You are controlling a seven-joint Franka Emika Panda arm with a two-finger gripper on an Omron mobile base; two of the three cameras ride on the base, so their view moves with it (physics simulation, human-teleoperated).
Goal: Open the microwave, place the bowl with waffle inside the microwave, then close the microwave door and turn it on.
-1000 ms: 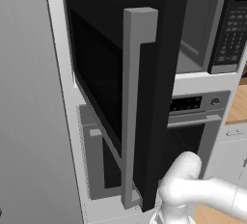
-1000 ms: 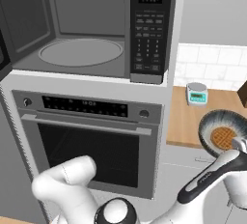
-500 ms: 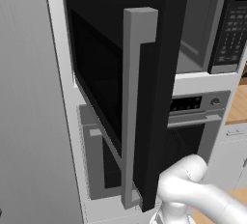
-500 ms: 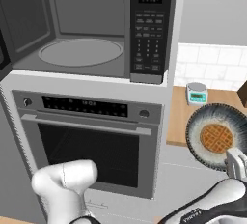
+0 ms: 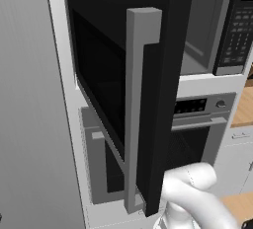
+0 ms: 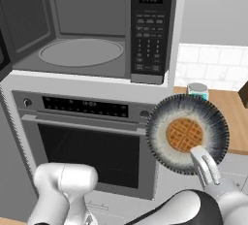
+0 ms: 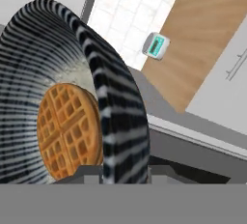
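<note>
Since a second ago we see the bowl (image 6: 188, 133) carried up and leftward in the right base view, from low near the frame edge to in front of the oven's (image 6: 82, 144) upper right corner; the microwave door (image 5: 126, 95) hasn't moved and stands swung wide. We judge the bowl rigid, ceramic-like, fairly light but breakable, with a smooth rim that could slip; the rim is the sensible hold, and that's where it is taken. Its loose waffle (image 6: 184, 134) could slide, since the bowl looks tipped toward the camera. Our pincer (image 7: 116, 174) is partly closed, pinching the striped rim at the near edge, one finger inside and one outside. Right now the bowl hangs off the counter (image 6: 232, 117), below and right of the open microwave (image 6: 87, 30) cavity, with the turntable (image 6: 81, 52) bare. A small scale (image 7: 156, 45) sits on the counter near the back wall.
</note>
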